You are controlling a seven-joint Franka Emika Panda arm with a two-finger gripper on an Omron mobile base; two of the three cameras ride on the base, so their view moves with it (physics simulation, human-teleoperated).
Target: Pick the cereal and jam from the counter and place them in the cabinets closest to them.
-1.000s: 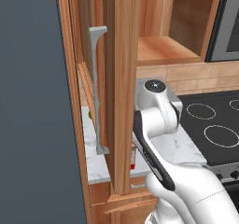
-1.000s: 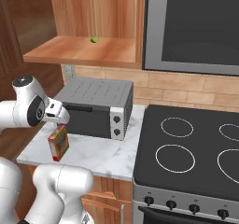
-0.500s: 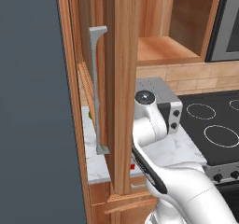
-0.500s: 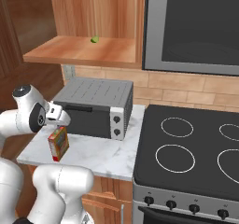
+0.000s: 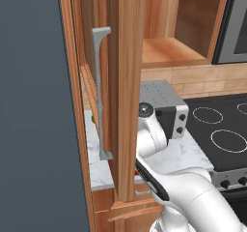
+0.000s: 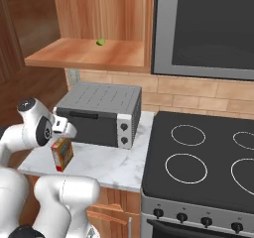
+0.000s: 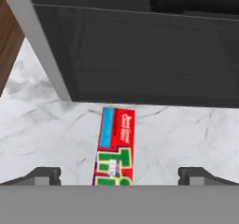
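Hand (image 7: pixel 119 174) hangs spread over the cereal (image 7: pixel 114 146), which stands on the worktop (image 7: pixel 46 125) just in front of the toaster oven (image 6: pixel 99 114); drop straight, w/ fingertips (image 7: pixel 44 174) each side, before squeezing.

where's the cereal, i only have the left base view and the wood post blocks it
Observer: The cereal stands on the counter, in front of the toaster oven.
Operator: is the gripper on it
Observer: Not yet. In the hand view the gripper is open, one fingertip either side of the box top.
Operator: anything on the shelf above
Observer: A small green item sits on the open cabinets' shelf.
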